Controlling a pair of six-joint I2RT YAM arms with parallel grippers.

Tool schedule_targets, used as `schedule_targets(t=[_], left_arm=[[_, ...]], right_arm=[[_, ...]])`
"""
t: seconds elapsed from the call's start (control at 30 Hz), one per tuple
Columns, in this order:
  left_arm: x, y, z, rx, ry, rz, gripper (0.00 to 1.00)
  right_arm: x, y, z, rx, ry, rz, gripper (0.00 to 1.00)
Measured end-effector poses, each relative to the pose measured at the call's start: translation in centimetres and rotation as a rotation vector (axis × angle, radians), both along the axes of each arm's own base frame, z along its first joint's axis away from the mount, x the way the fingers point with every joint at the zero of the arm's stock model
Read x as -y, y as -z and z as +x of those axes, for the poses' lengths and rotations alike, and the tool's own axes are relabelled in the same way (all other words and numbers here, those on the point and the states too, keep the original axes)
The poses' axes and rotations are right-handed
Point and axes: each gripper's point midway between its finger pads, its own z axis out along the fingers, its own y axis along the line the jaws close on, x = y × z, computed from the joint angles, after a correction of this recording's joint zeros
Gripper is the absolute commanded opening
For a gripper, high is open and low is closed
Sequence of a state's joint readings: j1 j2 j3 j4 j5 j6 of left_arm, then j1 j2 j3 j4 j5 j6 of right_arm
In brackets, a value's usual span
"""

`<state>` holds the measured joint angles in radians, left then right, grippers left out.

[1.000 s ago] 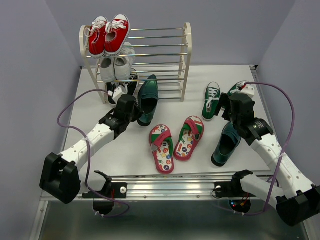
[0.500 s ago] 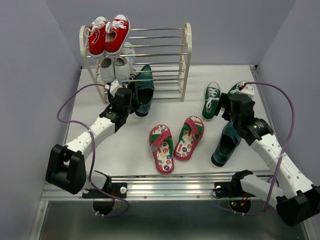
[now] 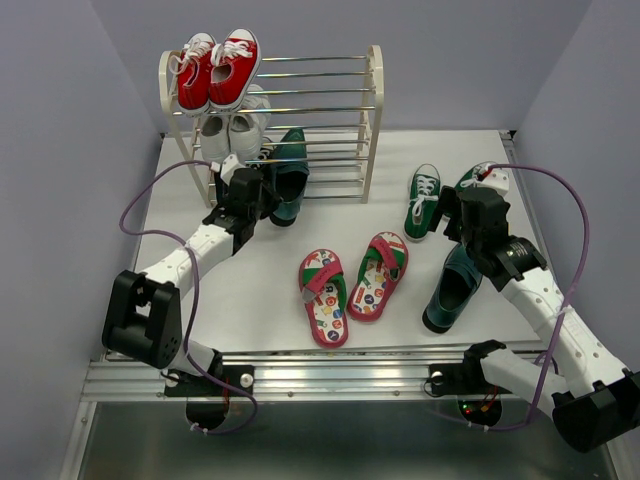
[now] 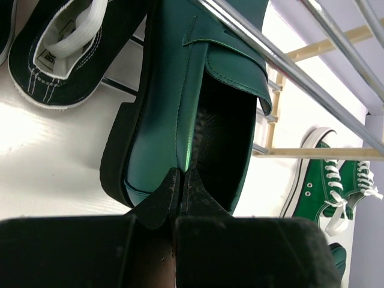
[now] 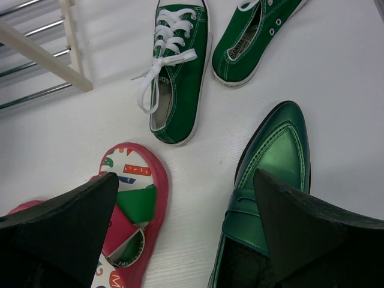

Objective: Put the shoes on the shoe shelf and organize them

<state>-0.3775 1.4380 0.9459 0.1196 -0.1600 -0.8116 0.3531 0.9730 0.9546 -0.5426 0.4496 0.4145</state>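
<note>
1. The left gripper (image 4: 180,187) is clamped shut on the heel wall of one dark teal slip-on (image 4: 180,102), with one finger inside the shoe and one outside.
2. The shoe is presented toe-first at the bottom tier of the shoe shelf (image 3: 373,100), just beside a black sneaker (image 4: 54,54), and its toe is passed under a chrome rod (image 4: 288,69). Whether the sole is borne by the lowest rods cannot be told.
3. It is judged that the shoe should be slid in level and kept off the black sneaker. The pinch should be released only once the sole is carried by the rods.
4. The right gripper (image 5: 185,198) is spread wide and holds nothing. It is hung above the second teal slip-on (image 5: 270,174).
5. On the white table (image 3: 250,300), the red flip-flops (image 3: 350,280) are laid in the middle and the green sneakers (image 5: 180,78) right of the shelf.
6. Red sneakers (image 3: 220,65) are set on the top tier with white sneakers (image 3: 230,130) below them. The scene is enclosed by lavender walls (image 3: 470,60).
</note>
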Motion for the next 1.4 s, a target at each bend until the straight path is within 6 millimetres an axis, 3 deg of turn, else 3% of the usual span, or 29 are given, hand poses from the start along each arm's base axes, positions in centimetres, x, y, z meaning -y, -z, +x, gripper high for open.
schedule_targets(t=[0.37, 0.8, 1.4], left_arm=[[0.2, -1.2, 1.5, 0.047, -0.011, -0.025, 0.00], [0.4, 1.1, 2.6, 0.002, -0.023, -0.025, 0.00], [0.8, 2.4, 3.8, -0.028, -0.037, -0.057, 0.00]], right_arm=[[0.1, 0.0, 0.0, 0.001, 0.003, -0.002, 1.00], [0.1, -0.2, 0.0, 0.006, 0.006, -0.002, 1.00], [0.2, -0.4, -0.1, 0.013, 0.006, 0.000, 1.00]])
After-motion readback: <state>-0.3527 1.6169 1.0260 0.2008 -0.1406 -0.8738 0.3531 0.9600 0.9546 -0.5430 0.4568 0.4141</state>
